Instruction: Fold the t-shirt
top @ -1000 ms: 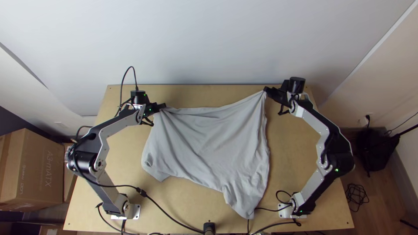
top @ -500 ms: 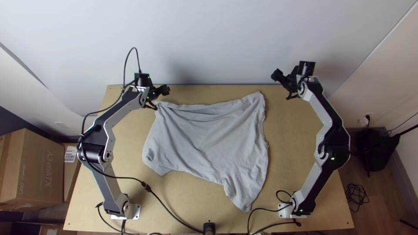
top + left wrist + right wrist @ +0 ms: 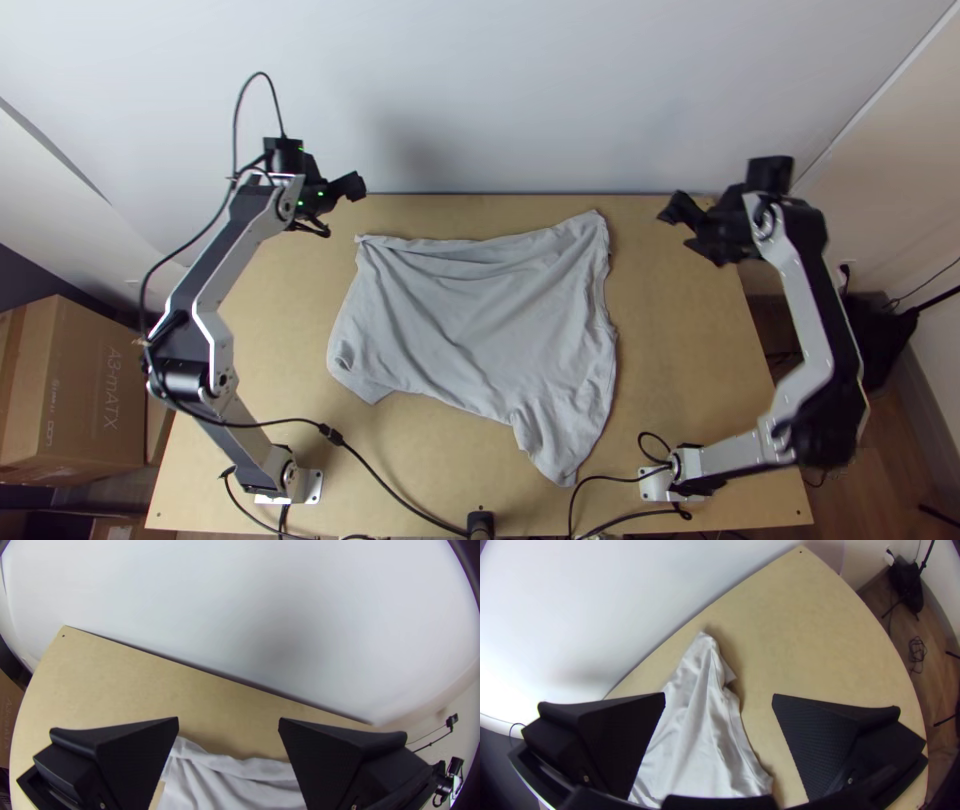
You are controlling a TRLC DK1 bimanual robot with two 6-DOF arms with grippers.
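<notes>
T-shirt [image 3: 470,330] lies spread but wrinkled on the table [image 3: 690,360], toward the arm bases from the left gripper [image 3: 228,718], and inward from the right gripper [image 3: 719,694]. Both grippers have their fingers apart and hold no cloth. The far edge [image 3: 480,246] runs crosswise from one gripper's side to the other's, so each gripper is nearer to its own far corner. The loose flap [image 3: 562,445] is well apart from both, pointing toward the right arm's base. Probably the next fold requires choosing between these corners and this flap.
</notes>
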